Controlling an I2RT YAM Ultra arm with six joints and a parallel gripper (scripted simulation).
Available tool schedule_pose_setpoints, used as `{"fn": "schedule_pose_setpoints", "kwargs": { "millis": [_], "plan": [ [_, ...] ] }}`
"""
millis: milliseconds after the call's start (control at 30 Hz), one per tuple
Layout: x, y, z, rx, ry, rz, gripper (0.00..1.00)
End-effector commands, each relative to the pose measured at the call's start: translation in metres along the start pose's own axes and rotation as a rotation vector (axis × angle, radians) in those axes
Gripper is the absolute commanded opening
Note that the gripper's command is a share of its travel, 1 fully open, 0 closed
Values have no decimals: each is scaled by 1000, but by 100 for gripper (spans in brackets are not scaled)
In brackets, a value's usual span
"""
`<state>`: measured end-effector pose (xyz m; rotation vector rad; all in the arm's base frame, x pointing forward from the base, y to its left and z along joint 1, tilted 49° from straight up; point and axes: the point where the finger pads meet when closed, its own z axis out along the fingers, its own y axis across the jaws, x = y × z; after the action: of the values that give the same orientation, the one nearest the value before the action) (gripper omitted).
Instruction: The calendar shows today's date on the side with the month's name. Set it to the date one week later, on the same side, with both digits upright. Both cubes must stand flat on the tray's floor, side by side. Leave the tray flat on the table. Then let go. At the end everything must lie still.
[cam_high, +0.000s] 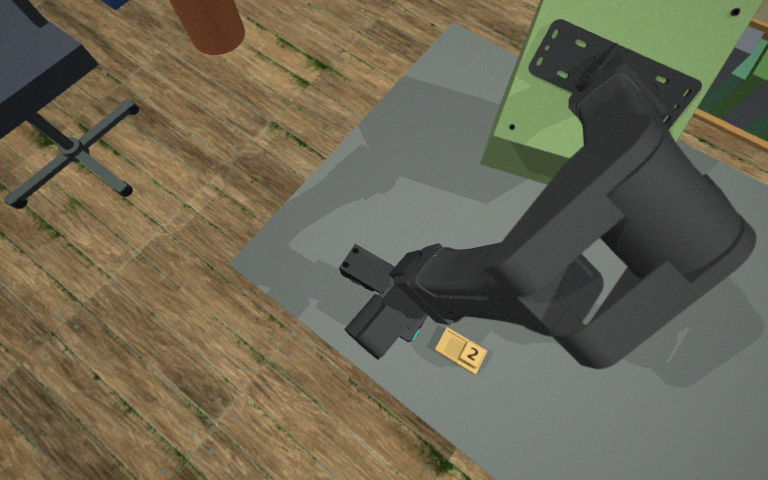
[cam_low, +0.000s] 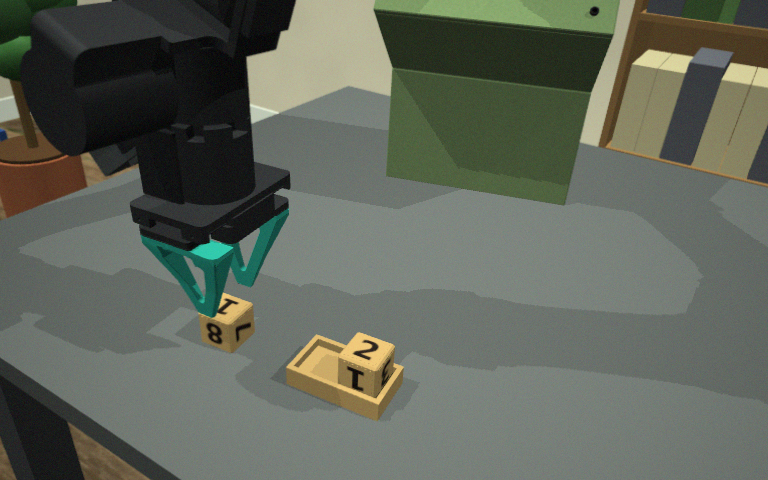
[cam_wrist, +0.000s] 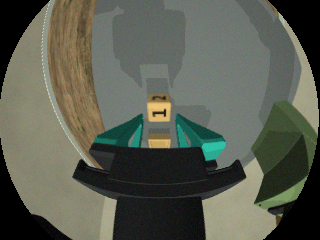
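A tan tray (cam_low: 336, 376) lies flat on the grey table; it also shows in the top view (cam_high: 461, 350). One wooden cube (cam_low: 365, 363) stands in the tray's right half, with 2 on top and a turned 1 on its near side. The tray's left half is empty. A second cube (cam_low: 226, 327) sits on the table left of the tray, showing 1 on top and 8 and 7 on its sides. My gripper (cam_low: 226, 297) is open, pointing down, with its teal fingertips at the level of this cube's top, one on each side. In the wrist view this cube (cam_wrist: 159, 110) sits between the fingers. In the top view the arm hides it.
A large green box (cam_low: 487, 96) stands at the back of the table. A bookshelf (cam_low: 690, 107) is behind it on the right. The table's near edge runs close to the loose cube. An office chair (cam_high: 33, 84) and a plant pot (cam_low: 39, 175) stand on the floor.
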<state>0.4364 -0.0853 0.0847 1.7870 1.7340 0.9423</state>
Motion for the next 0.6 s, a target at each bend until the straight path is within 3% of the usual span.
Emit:
{"fn": "schedule_pose_setpoints", "kwargs": {
  "millis": [0,567],
  "plan": [
    [-2,3,-2,-7,-11,-1,47],
    [-4,3,-2,-7,-11,-1,47]
  ]
}}
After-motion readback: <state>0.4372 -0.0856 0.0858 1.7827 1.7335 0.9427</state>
